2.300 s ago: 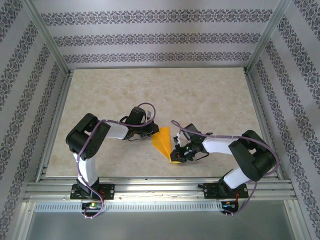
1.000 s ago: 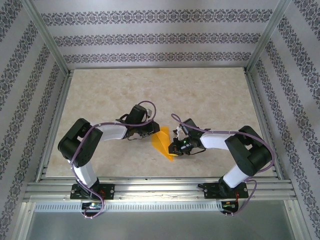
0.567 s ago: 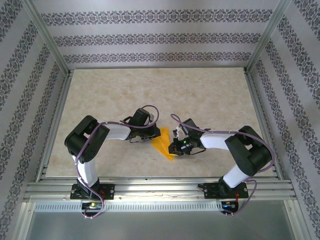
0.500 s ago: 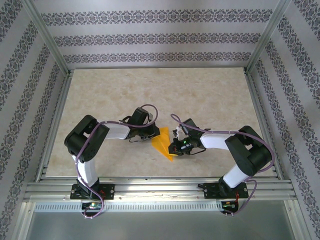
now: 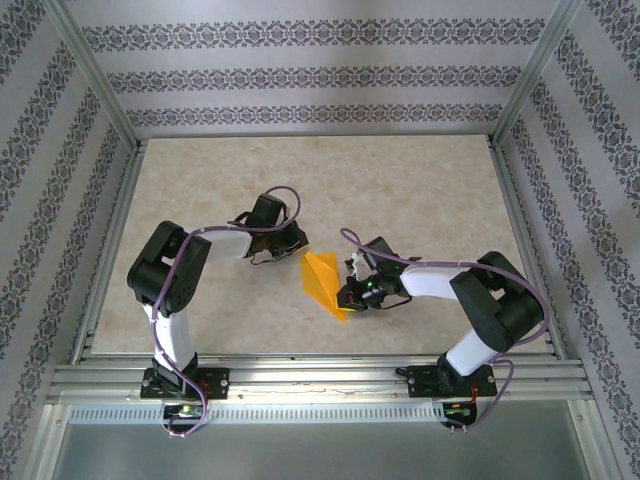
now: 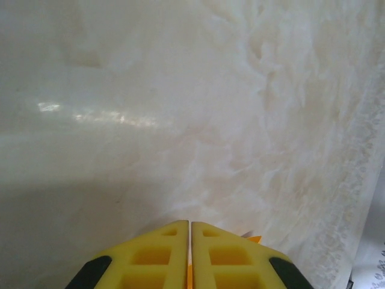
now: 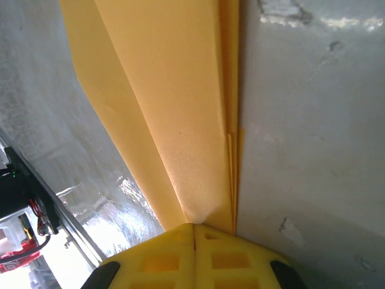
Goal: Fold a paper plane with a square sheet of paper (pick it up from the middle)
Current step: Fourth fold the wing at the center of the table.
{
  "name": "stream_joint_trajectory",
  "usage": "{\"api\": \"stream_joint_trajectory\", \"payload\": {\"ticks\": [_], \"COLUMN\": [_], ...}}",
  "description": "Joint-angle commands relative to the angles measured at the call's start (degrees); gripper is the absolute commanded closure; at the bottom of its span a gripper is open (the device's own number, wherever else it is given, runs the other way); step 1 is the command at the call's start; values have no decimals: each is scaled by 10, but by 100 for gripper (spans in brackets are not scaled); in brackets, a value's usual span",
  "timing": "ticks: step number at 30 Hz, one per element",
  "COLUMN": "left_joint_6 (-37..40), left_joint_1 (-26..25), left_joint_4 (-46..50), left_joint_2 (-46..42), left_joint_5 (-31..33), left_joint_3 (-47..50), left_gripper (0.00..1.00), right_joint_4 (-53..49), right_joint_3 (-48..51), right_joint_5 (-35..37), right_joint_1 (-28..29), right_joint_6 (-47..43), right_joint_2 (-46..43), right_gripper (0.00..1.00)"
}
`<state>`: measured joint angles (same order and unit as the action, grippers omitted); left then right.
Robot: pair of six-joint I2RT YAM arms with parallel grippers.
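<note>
Mid-table (image 5: 400,190), the right gripper (image 7: 194,227) is clamped on the folded orange paper plane (image 5: 322,283) at its near end; the left gripper (image 6: 190,224), fingers slightly apart, sits just beside the far tip

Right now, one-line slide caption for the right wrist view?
Right jaws shut on the folded orange paper, pale table behind.

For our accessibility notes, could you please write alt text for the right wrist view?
The right arm's yellow fingers, at the bottom of the frame, are shut on the near end of a folded orange paper. Its long creases run up and away over a pale, glossy marbled table.
</note>
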<state>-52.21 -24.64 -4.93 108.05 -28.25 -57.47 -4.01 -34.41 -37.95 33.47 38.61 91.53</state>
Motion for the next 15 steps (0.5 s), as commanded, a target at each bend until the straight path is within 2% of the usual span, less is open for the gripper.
{"api": "stream_joint_trajectory", "payload": {"ticks": [1,7,12,15], "left_joint_6": [9,-14,-24,-34], "left_joint_1": [-3,-29,-68,-74], "left_joint_4": [-2,-60,-87,-100], "left_joint_2": [-38,-82,-53,-19], "left_joint_5": [-20,-51,-62,-91], "left_joint_3": [4,49,68,62], "left_gripper": [86,86,87,87], "right_joint_4": [-70,-77,-81,-81], "right_joint_3": [10,-1,-3,-4], "right_joint_5": [47,46,47,46], "right_joint_1": [-6,-6,-7,-7], "right_joint_6": [-12,-13,-13,-10], "right_joint_2": [14,16,10,5], "right_gripper": [99,99,99,98]}}
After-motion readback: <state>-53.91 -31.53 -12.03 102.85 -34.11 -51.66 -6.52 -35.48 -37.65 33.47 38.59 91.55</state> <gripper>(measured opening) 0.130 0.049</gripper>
